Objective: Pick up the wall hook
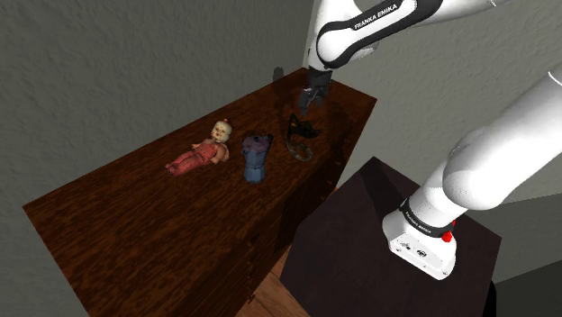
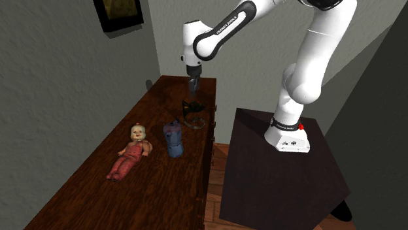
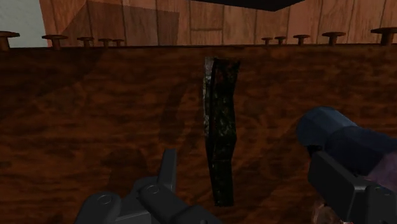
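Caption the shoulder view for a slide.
Open pincer above the dark wall hook on a wooden dresser, doll nearby.

Wall hook (image 1: pixel 302 133) — near end effector (image 1: pixel 312 102), doll (image 1: pixel 203 150) leftward

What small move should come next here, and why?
Probably lower the gripper straight down. Its open fingers stand apart with the dark wall hook between them, untouched. In the shoulder view the gripper hangs above the hook, which lies on the table.

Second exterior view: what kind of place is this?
Probably a room in a home: a long dark wooden cabinet against a grey wall, a framed picture above, and a red-clothed baby doll.
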You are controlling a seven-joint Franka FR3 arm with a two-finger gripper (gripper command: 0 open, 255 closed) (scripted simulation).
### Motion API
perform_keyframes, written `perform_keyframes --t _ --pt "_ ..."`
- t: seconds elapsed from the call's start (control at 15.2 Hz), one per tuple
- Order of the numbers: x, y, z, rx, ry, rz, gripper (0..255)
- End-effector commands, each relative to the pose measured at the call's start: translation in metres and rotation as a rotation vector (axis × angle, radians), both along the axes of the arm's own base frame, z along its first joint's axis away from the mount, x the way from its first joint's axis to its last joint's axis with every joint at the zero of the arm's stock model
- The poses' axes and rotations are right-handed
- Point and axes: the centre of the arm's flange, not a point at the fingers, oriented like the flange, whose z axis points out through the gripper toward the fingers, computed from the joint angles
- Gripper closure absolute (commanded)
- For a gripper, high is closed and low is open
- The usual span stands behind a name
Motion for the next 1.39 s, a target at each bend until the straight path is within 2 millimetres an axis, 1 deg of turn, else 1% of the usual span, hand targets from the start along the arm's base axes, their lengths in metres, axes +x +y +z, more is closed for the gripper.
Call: perform_keyframes --t 0.0,0.2,0.26,0.66,0.73,0.86,0.92,1.32 --pt "0.014 0.001 -0.023 0.001 -0.007 0.014 0" --pt "0.038 0.002 -0.053 0.002 -0.014 0.036 0" --pt "0.038 0.002 -0.053 0.002 -0.014 0.036 0" --pt "0.038 0.002 -0.085 0.002 -0.014 0.036 0" --pt "0.038 0.002 -0.093 0.002 -0.014 0.036 0" --pt "0.038 0.002 -0.093 0.002 -0.014 0.036 0" --pt "0.038 0.002 -0.094 0.002 -0.014 0.036 255" --pt "0.038 0.002 -0.094 0.002 -0.014 0.036 255"
